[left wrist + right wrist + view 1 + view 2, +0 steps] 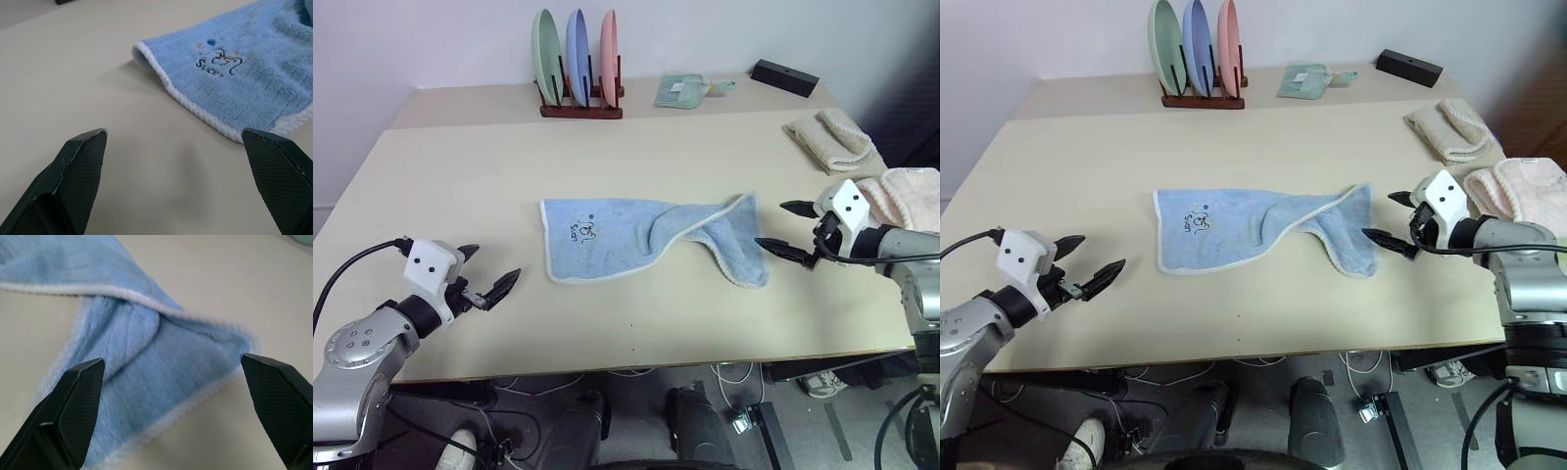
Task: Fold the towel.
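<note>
- The towel point(641, 240), light blue with pale trim, lies in the middle of the beige surface point(460, 186), its long axis running parallel to the near edge, from the robot's left to its right.
- Its left end lies flat, a small dark embroidered mark point(583, 231) facing up near the left corner; its right end is twisted and folded over, tapering into a flap that points toward the near right corner.
- The left gripper point(491, 272) hovers above the surface near the front left edge, fingers point(80, 166) spread wide and empty, aimed at the towel's marked end but apart from it.
- The right gripper point(786, 228) hangs just beside the folded right end, fingers point(78, 401) likewise released, grasping nothing.
- A plate rack point(579, 73) stands at the far edge; beige rolled towels point(832, 139) sit along the right edge.
</note>
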